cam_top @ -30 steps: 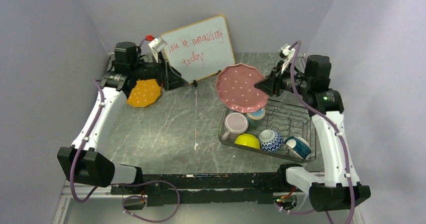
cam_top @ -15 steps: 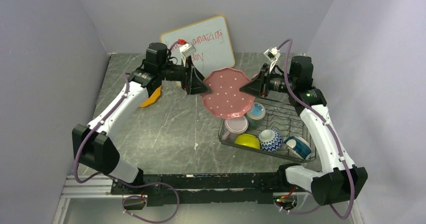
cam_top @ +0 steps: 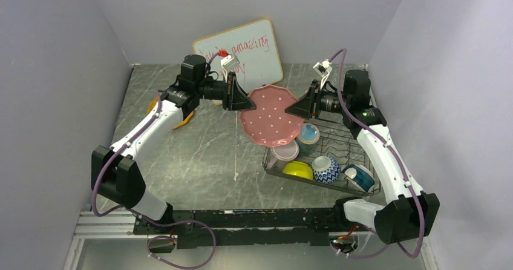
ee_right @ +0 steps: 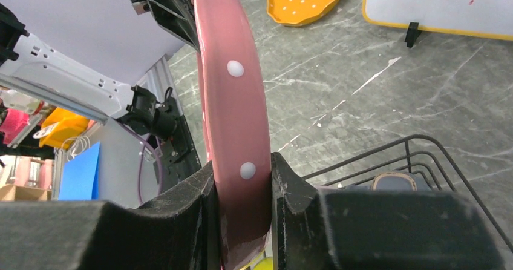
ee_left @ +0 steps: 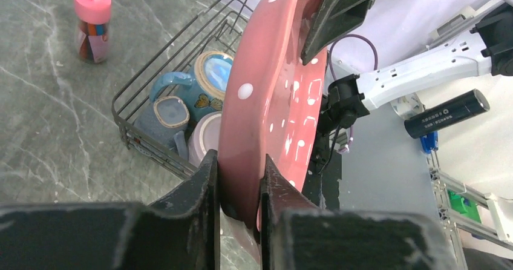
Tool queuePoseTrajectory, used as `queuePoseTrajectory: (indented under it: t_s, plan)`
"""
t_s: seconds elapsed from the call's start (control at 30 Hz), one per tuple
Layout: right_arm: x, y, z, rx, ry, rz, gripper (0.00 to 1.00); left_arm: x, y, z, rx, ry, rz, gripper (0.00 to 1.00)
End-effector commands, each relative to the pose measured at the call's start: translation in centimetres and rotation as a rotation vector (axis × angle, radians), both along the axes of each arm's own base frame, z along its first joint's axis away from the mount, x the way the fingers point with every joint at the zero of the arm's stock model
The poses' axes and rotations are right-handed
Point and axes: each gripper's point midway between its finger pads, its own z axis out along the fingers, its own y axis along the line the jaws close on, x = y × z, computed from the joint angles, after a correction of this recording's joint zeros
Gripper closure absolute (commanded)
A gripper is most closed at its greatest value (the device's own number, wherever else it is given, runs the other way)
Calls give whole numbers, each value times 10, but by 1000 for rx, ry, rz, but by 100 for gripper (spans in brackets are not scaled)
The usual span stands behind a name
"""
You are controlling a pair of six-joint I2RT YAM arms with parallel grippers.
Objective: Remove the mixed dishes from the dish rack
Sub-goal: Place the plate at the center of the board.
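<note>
**Desk:** What is shown, and where is it held?

**Photographer:** The pink dotted plate (cam_top: pixel 271 117) is pictured in mid-air, tilted steeply, near the left end of the dish rack (cam_top: pixel 348 141). Whether it hangs over the rack or just beside it cannot be told. It is pinched at 2 opposite points of its scalloped rim. The left gripper (ee_left: pixel 237 182) is clamped on 1 edge and the right gripper (ee_right: pixel 240 188) on the other. Each pair of fingers is narrowed to the thickness of the rim.

**Desk:** How is the plate expected to handle?

**Photographer:** It is judged to be glazed ceramic: stiff, fairly heavy for its width, slick under the pads, and easily chipped if dropped on the stone-patterned table (cam_top: pixel 199 155). The rim is taken as the only sensible hold, with the fingers set well past the lip, as is seen in both wrist views. A handover between the arms is suspected. If so, 1 grip is best released only once the other is known to be firm, since a plate held at a single edge is levered down by its own weight.

**Desk:** What else is framed?

**Photographer:** The orange plate (ee_right: pixel 305 0) is seen flat on the table near the whiteboard (cam_top: pixel 254 46). The lilac mug (cam_top: pixel 283 151), yellow bowl (cam_top: pixel 297 170), blue-white patterned bowl (cam_top: pixel 325 168), teal-white bowl (cam_top: pixel 360 176) and a small cup (cam_top: pixel 308 135) are seen in the rack.
</note>
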Motion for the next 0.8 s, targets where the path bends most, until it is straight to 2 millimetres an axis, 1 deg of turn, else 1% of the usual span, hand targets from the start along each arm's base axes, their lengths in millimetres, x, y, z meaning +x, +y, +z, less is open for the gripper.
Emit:
queuePoseTrajectory:
  t_s: [0.0,0.03,0.1,0.13,0.2,0.27,0.33,0.4,0.43,0.53,0.63,0.7,0.73,0.77]
  plan:
    - [-9,8,38,67,-156,99,100,-12,-1,11,-45,0,-62,93]
    - [-9,9,38,67,-153,98,100,-13,-1,11,-47,0,-63,97]
    - [-8,8,38,67,-151,93,100,-17,-1,13,-55,12,-74,98]
    - [-7,8,37,65,-148,87,97,-17,1,14,-60,21,-71,97]
    - [-4,7,35,53,-145,68,80,-14,6,17,-72,63,-40,97]
    - [0,5,34,35,-143,42,55,-2,18,24,-107,86,23,97]
    - [3,3,31,18,-142,15,36,11,34,29,-151,125,90,97]
    - [6,1,30,4,-142,-9,22,21,51,31,-178,159,149,97]
    - [7,-1,29,-2,-145,-18,18,26,59,30,-179,171,179,98]
    - [7,-4,31,-26,-164,-36,11,41,85,29,-160,183,278,97]
    - [5,-9,33,-60,-211,-58,10,52,116,26,-153,211,371,97]
    - [2,-13,34,-87,-241,-68,9,57,140,25,-152,224,439,97]
    - [0,-15,33,-99,-249,-76,9,61,154,23,-150,231,481,98]
    - [-1,-17,32,-126,-285,-76,9,65,173,21,-148,237,537,97]
